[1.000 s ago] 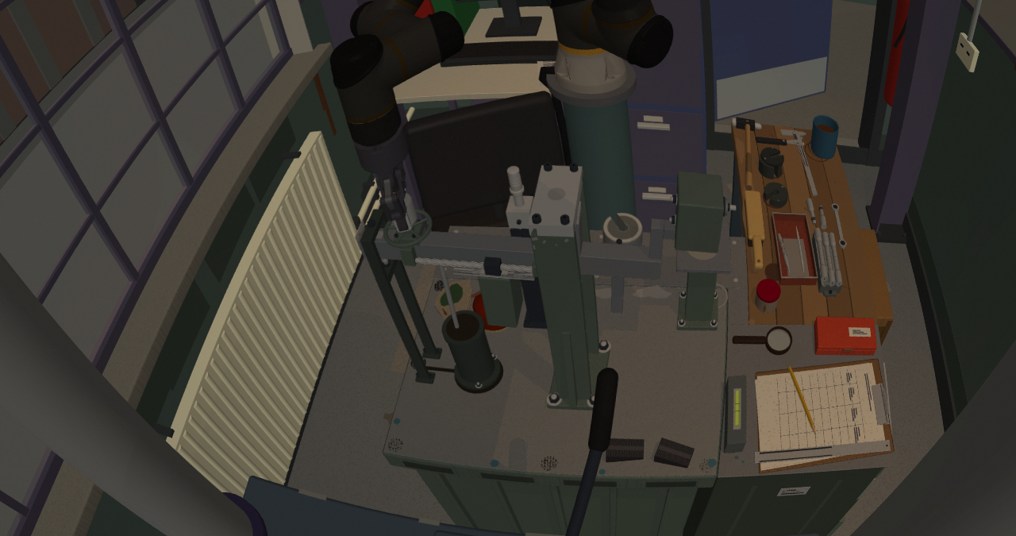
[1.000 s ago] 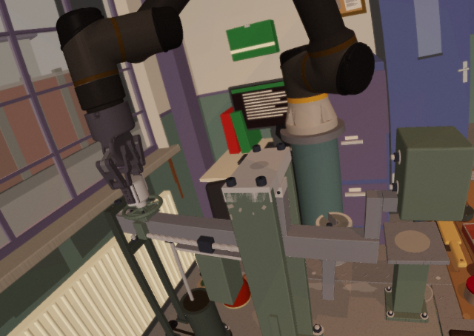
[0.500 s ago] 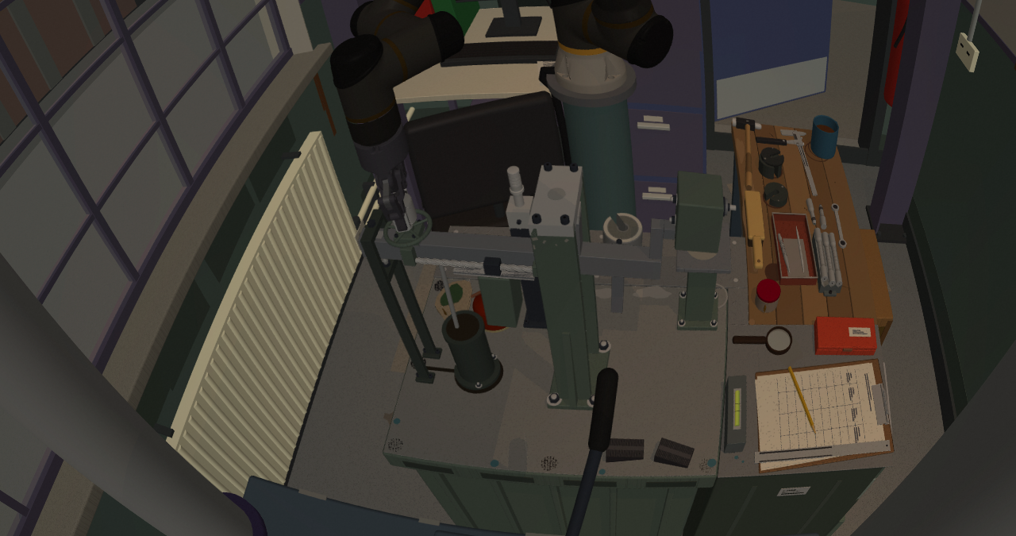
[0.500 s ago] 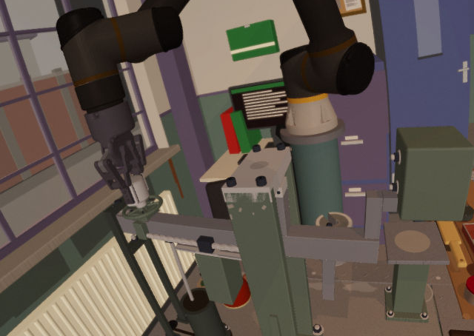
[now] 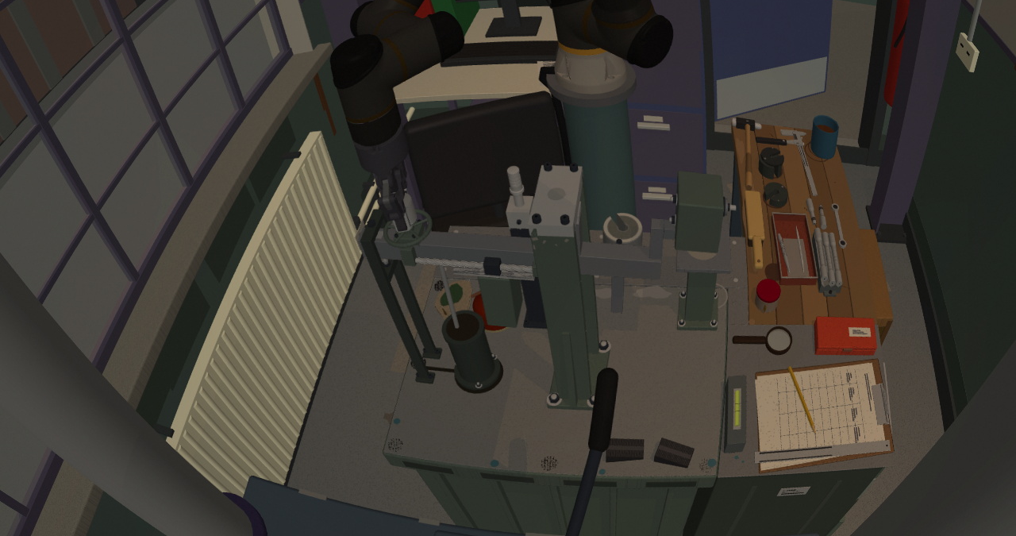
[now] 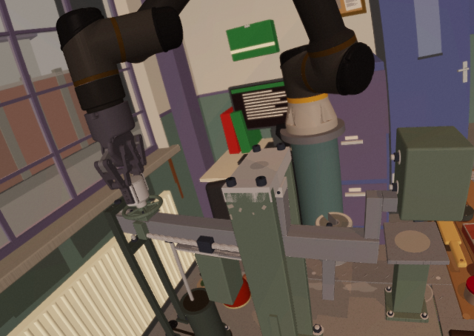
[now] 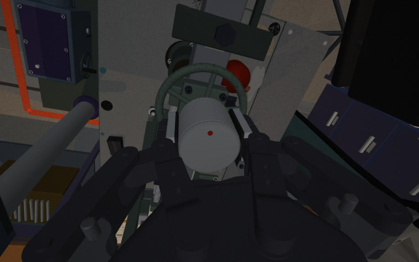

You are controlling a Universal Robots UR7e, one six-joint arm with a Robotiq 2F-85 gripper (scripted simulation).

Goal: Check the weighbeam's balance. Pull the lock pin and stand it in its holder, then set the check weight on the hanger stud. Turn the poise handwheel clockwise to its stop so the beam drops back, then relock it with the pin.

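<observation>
The poise handwheel's pale cylindrical knob (image 7: pixel 208 137) sits in my closed gripper (image 7: pixel 208 130), which clasps it from above at the beam's window end. The green spoked handwheel (image 6: pixel 141 207) (image 5: pixel 407 229) lies flat just under the knob. The grey weighbeam (image 5: pixel 497 249) runs from there past the green centre column (image 5: pixel 565 284) to the counterweight box (image 5: pixel 700 213). The black poise (image 6: pixel 205 244) sits on the threaded rod under the beam. The lock pin (image 5: pixel 515 186) stands upright in its holder beside the column. The check weight (image 5: pixel 622 229) rests on the hanger stud.
A dark cylinder pot (image 5: pixel 469 352) stands on the base below the beam, with a thin rod rising from it. A radiator (image 5: pixel 270 305) lines the window side. A wooden tray (image 5: pixel 803 227) of tools, a clipboard (image 5: pixel 817 409) and a black lever handle (image 5: pixel 602 409) lie to the right and front.
</observation>
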